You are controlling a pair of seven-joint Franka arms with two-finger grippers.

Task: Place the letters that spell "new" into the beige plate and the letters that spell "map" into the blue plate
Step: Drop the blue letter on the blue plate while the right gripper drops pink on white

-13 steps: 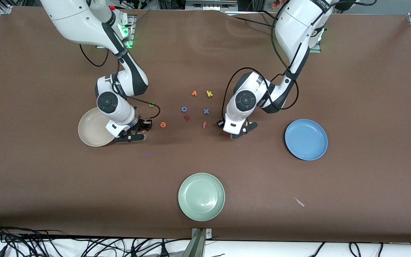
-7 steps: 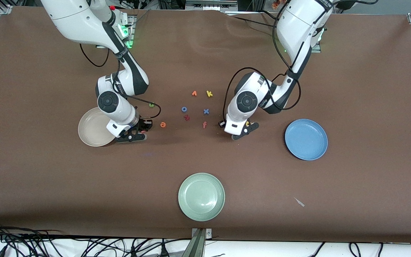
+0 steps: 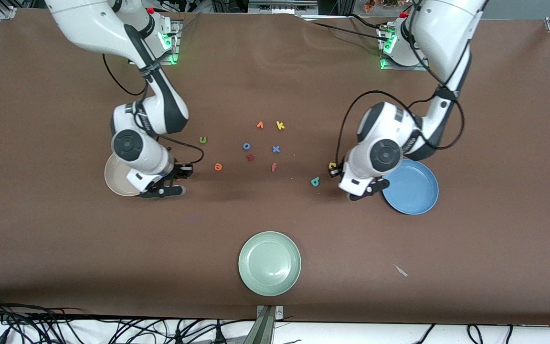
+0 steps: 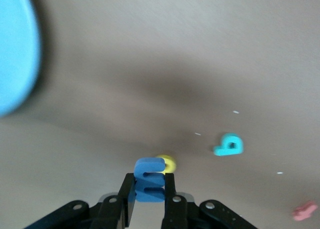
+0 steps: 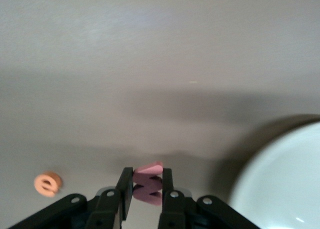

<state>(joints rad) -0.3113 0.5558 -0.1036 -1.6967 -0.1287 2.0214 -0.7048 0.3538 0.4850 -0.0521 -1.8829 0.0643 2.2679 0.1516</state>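
the left gripper (image 3: 362, 193) hangs over bare table just beside the blue plate's (image 3: 416, 204) rim, jaws clamped on the blue m (image 4: 149, 179); the plate lies toward the left arm's end. the right gripper (image 3: 163, 187) pinches the pink w (image 5: 148, 183) beside the beige plate (image 3: 112, 179). the teal p (image 3: 315, 181), yellow a (image 3: 332, 166), orange e (image 3: 217, 166) and green n (image 3: 203, 139) lie on the table.

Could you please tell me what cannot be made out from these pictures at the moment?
- Front view: the blue m in the left gripper and the pinkish-red w in the right gripper are hidden under the arms' wrists.
- Front view: part of the beige plate is covered by the right arm.
- Left wrist view: the blue plate is blurred and cut off by the edge; the yellow a sits partly hidden by the m.
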